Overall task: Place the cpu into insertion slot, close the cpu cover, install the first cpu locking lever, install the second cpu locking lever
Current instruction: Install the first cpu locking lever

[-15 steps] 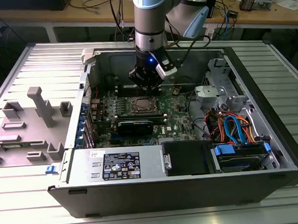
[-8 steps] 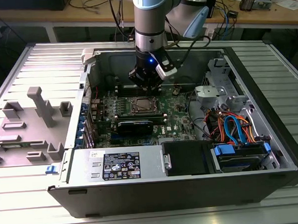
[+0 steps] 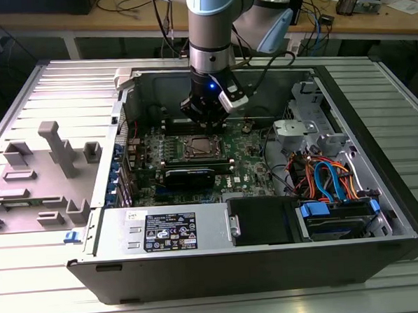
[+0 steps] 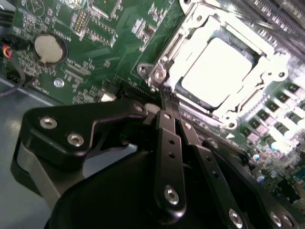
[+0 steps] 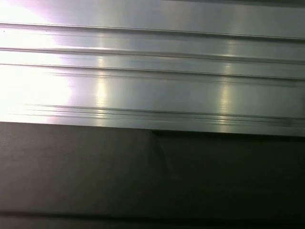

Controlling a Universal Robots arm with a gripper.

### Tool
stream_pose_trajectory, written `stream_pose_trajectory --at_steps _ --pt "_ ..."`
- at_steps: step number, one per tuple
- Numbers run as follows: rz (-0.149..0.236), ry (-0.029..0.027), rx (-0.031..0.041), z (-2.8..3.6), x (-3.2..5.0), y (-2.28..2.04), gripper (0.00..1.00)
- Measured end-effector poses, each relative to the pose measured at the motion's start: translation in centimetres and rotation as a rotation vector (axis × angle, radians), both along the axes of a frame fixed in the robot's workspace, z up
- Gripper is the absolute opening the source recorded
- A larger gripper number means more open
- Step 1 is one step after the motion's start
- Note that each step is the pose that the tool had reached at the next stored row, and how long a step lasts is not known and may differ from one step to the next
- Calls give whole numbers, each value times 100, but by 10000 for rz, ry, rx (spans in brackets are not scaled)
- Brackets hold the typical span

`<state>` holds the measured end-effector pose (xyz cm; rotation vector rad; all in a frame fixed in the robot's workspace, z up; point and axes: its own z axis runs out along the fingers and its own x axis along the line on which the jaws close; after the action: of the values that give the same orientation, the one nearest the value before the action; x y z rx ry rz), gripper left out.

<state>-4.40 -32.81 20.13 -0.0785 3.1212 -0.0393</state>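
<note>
The cpu [image 4: 217, 67] shows its bright silver top, lying flat in the insertion slot [image 4: 157, 71] on the green motherboard [image 4: 95, 62]. The cpu cover [image 4: 271, 76] lies down around it as a silver frame, the chip showing through its window. In the second wrist view my gripper [image 4: 167, 98] has its two black fingers [image 4: 167, 143] pressed together, the tips right at the socket's near corner with nothing visible between them. In the exterior view the gripper [image 3: 207, 127] hangs just above the far edge of the socket [image 3: 198, 147]. I cannot make out the locking levers.
The open computer case [image 3: 377, 155] lies on a ribbed metal table [image 3: 65, 87]. A black card [image 3: 189, 175] sits just in front of the socket, with the power supply [image 3: 164, 232] nearer the exterior camera. Blue and orange cables [image 3: 329, 178] are at the exterior view's right. A coin battery [image 4: 49, 47] sits on the board.
</note>
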Motion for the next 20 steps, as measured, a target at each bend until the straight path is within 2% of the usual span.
stream_pose_trajectory --at_steps 5,12,16,20 --pt "16 -1 3 -15 0 0 11" --pt "42 1 -2 -4 -1 10 11" --pt "43 -9 19 19 0 15 11" --pt "43 -4 7 69 0 15 11"
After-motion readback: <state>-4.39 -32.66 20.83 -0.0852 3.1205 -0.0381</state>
